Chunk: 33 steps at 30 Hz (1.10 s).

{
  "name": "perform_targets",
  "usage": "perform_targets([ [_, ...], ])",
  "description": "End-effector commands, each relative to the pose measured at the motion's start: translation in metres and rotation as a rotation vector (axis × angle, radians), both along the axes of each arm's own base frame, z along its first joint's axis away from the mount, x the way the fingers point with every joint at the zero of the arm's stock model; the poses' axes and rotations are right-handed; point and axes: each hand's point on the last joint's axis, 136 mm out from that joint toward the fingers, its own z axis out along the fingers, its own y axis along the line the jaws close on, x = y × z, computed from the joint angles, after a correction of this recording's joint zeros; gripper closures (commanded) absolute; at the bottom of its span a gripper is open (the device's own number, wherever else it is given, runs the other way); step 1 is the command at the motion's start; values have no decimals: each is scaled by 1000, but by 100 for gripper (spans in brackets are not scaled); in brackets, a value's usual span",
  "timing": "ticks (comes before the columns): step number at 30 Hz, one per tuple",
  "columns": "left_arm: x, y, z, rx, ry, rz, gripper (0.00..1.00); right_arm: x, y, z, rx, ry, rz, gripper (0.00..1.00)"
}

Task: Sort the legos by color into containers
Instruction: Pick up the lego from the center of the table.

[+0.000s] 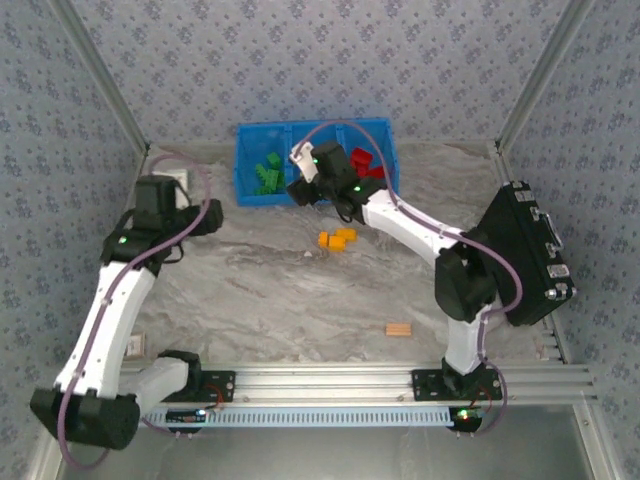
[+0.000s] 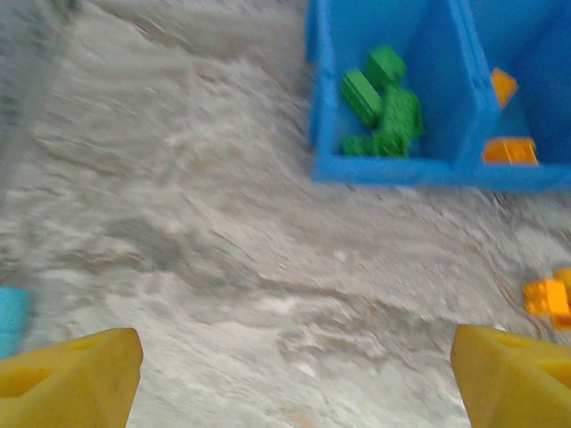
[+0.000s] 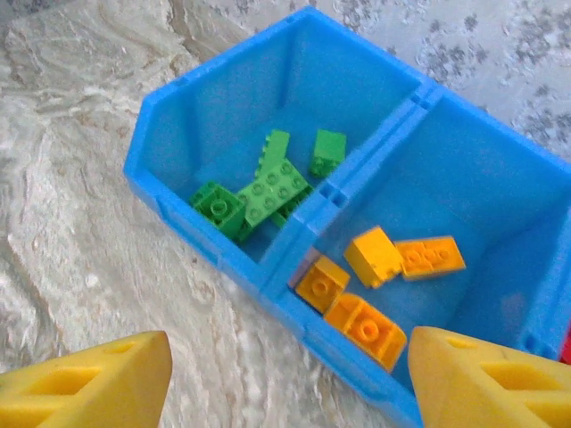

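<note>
Bin: a bright blue bin [image 1: 241,160] [image 3: 143,169] [image 2: 401,169] stands at the far side of the marbled surface [image 1: 250,290], with three compartments side by side.
Left compartment: green legos [image 1: 268,172] [image 3: 259,187] [image 2: 384,111] lie here in a loose heap.
Middle compartment: four orange-yellow legos [image 3: 375,276] [image 2: 508,150] lie near the front wall.
Right compartment: red legos [image 1: 365,163] lie here, partly hidden behind the right arm, so their number is unclear.
Loose legos: a small orange-yellow cluster [image 1: 337,239] [image 2: 549,299] lies on the surface in front of the bin, apart from it.
Right claw: the right claw [image 3: 285,370] has its yellow fingers spread wide with nothing between them. It hangs above the bin's front wall, near the divider between the green and orange compartments.
Left claw: the left claw [image 2: 294,374] is spread wide and empty over bare surface, to the front and left of the bin. Its wrist view is blurred.
Tan block: the tan block [image 1: 399,330] lies alone nearer the arm bases.
Black case: the black case [image 1: 530,255] is tilted at the right edge.
</note>
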Motion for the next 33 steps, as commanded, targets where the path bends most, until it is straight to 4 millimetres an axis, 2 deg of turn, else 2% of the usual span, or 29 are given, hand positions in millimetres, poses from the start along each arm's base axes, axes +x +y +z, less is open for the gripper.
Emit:
perform_targets([
  [1,-3,-39,-24,-56,71,-76,11,-20,-27,-37,-62,89,-28,27],
  [5,5,-93,-49,-97,121,-171,11,-39,-65,-54,-56,141,-116,26],
  [7,9,-118,-67,-93,160,-204,12,-49,-84,-55,-34,147,-162,26],
  [8,12,-126,-75,-93,173,-207,12,-57,-95,-66,-38,166,-179,25],
  [16,43,-190,-131,-152,251,-267,15,-96,-165,-74,30,217,-336,24],
  [21,54,-226,-155,-156,308,-297,16,-124,-189,-90,129,269,-401,24],
  [25,65,-246,-170,-183,346,-299,18,-143,-203,-101,165,293,-451,24],
  [29,73,-260,-178,-201,372,-307,19,-153,-213,-106,169,300,-481,23],
  [33,74,-270,-192,-189,410,-314,20,-156,-221,-107,172,298,-500,23],
])
